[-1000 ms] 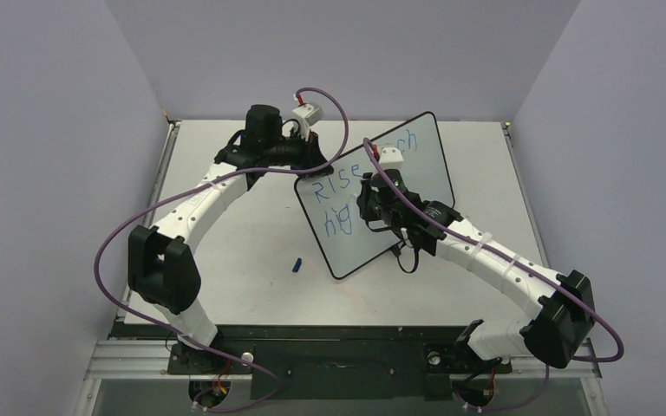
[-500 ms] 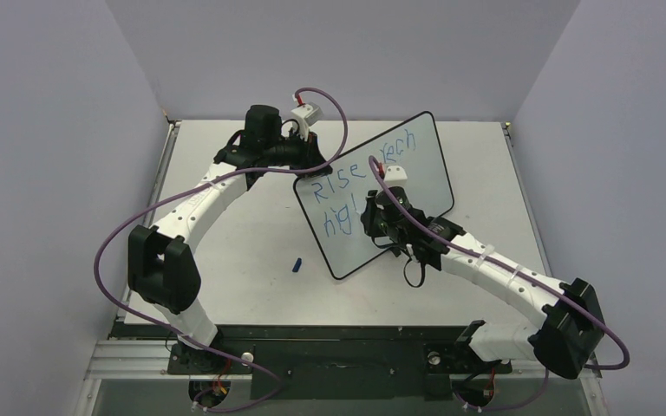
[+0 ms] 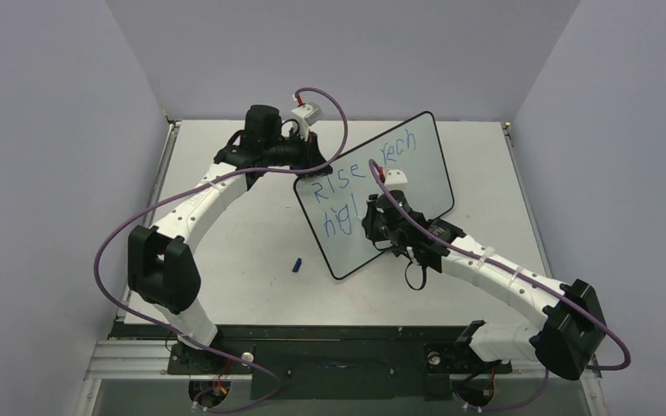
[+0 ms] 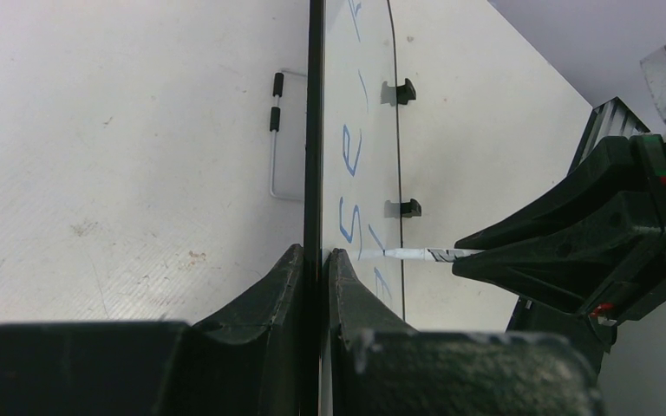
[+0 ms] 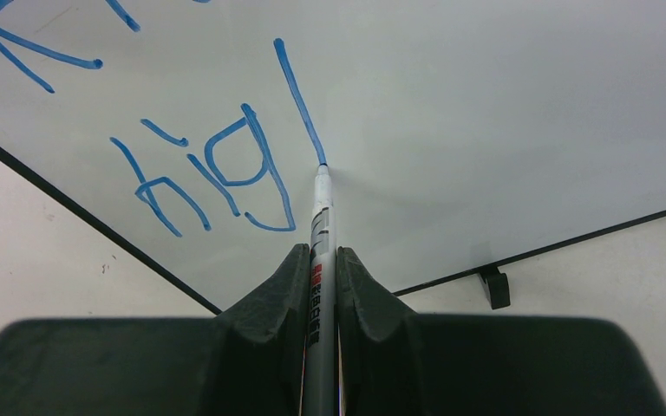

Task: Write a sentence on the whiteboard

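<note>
1x whiteboard [image 3: 426, 170] is seen over the centre-right of the desk [image 3: 243, 227], turned diagonally, writing side toward the right arm. It rests on the desk. Its thin black frame is pinched by the left end effector [image 4: 315, 260], both fingers clamped on the edge nearest the left arm. 1x marker [image 5: 321, 218] is gripped by the right end effector [image 5: 323, 260], fingers closed around the barrel. The tip is pressed on the board at the lower end of a vertical blue stroke. The sentence [image 3: 347, 187] is laid out in 2 lines: top read as "Rise rech", second as "hig" plus that stroke. 2x black feet [image 4: 396, 90] are counted in the left wrist view, and 1x wire stand [image 4: 275, 139] behind the board. 1x small blue object [image 3: 296, 264] is lying on the desk near the board's near corner, untouched.
</note>
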Robot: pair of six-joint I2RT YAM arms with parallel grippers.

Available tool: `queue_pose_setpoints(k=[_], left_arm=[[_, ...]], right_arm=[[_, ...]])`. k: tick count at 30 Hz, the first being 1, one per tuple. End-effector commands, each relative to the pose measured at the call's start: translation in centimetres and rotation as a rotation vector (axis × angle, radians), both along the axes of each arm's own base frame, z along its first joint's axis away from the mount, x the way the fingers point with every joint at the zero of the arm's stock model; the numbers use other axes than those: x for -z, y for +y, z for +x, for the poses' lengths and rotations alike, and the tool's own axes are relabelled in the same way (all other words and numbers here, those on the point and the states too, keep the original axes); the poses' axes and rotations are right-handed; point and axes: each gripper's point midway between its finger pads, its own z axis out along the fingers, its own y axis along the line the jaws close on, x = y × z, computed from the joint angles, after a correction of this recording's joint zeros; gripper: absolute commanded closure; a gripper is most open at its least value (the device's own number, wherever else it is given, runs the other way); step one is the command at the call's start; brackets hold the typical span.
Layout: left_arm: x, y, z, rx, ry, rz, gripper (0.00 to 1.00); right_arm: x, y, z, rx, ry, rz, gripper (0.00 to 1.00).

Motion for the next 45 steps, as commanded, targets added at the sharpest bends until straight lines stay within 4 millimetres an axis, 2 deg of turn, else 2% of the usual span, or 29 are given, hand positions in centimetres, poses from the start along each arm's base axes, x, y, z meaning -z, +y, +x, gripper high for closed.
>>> queue_pose_setpoints(k=[1, 11, 23, 35, 45], left_arm=[[-4.8, 0.1, 0.8, 0.005, -0.209, -0.037, 1.0], [-4.9, 0.1, 0.8, 0.006, -0.211, -0.037, 1.0], [-4.9, 0.1, 0.8, 0.006, -0.212, -0.036, 1.0], [-5.0, 0.1, 0.8, 0.005, -0.216, -0.037, 1.0], [-5.0, 0.1, 0.8, 0.005, -0.216, -0.037, 1.0]], right_arm=[[-2.8, 1.3, 1.2, -0.006, -0.055, 0.036, 1.0], [-4.8, 1.1, 3.0, 0.021, -0.095, 0.019, 1.0], [-4.8, -0.4, 4.2, 0.081, -0.098, -0.018, 1.0], [-2.4, -0.7, 2.7, 0.061, -0.043, -0.008, 1.0], [-1.1, -1.1, 1.5, 0.051, -0.016, 0.006, 1.0]])
